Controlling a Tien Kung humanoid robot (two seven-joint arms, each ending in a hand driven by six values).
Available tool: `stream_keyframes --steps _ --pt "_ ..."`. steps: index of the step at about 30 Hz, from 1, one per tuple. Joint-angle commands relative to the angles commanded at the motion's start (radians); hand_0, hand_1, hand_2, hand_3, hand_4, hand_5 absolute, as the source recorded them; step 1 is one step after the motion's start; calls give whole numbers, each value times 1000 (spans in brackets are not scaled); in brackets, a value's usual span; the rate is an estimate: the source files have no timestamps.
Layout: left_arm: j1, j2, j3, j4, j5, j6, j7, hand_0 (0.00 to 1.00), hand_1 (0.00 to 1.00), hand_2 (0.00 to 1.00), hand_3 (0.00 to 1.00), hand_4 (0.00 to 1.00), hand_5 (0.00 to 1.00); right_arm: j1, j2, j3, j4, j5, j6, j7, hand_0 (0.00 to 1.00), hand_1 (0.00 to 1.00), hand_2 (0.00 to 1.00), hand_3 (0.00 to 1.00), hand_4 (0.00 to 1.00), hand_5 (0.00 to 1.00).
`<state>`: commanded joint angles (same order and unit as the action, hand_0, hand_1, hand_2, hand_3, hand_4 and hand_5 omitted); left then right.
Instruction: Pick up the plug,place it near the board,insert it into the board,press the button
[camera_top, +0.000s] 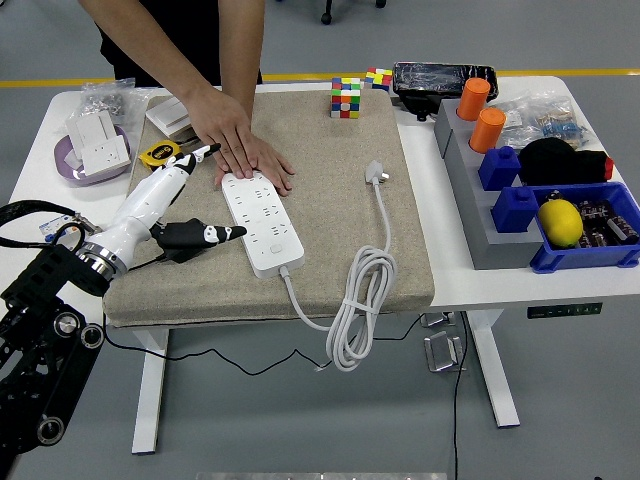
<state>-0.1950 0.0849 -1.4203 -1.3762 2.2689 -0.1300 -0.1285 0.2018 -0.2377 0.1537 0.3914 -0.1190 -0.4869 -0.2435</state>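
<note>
A white power strip (262, 222) lies on the beige mat (330, 160), its cable running off the front edge. The white plug (376, 174) rests on the mat to the strip's right, with its coiled white cable (362, 290) trailing toward the near edge. A person's hand (245, 150) presses flat on the strip's far end. My left hand (185, 195) hovers just left of the strip, fingers spread and holding nothing, thumb pointing at the strip's side. My right hand is out of view.
Two Rubik's cubes (346, 97) sit at the mat's far edge. A grey rack (480, 190) with orange cylinders and blue blocks stands right, beside a blue bin (590, 250) holding a yellow lemon. At far left are a yellow tape measure (157, 153) and a purple bowl (75, 165).
</note>
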Motion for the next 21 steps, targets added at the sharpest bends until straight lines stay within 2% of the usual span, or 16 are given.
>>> stream_keyframes --steps 3,7,11,12,14,21 --pt "-9 -2 0 32 0 4 -8 861 876 834 891 998 445 -2 -1 -2 0 0 0 0 768 712 719 751 998 909" --pt "-34 -8 -13 135 0 29 -31 822 837 801 859 998 470 -7 0 -3 -1 3 1 -1 769 712 719 751 998 908" --pt "-45 -9 -30 209 0 62 -43 822 837 801 859 998 470 -9 0 2 -2 3 1 0 769 712 719 751 998 908" --pt "-49 -9 -34 226 0 68 -46 790 811 778 817 998 493 -10 1 3 -1 2 1 0 769 712 718 751 998 909" --pt "-57 -8 -46 262 0 77 -52 790 811 778 817 998 493 -9 1 2 -1 2 1 -1 769 712 718 751 998 909" --pt "-79 -18 -84 332 0 94 -63 788 810 780 818 998 494 -6 -1 2 -2 3 1 0 768 712 718 751 998 906"
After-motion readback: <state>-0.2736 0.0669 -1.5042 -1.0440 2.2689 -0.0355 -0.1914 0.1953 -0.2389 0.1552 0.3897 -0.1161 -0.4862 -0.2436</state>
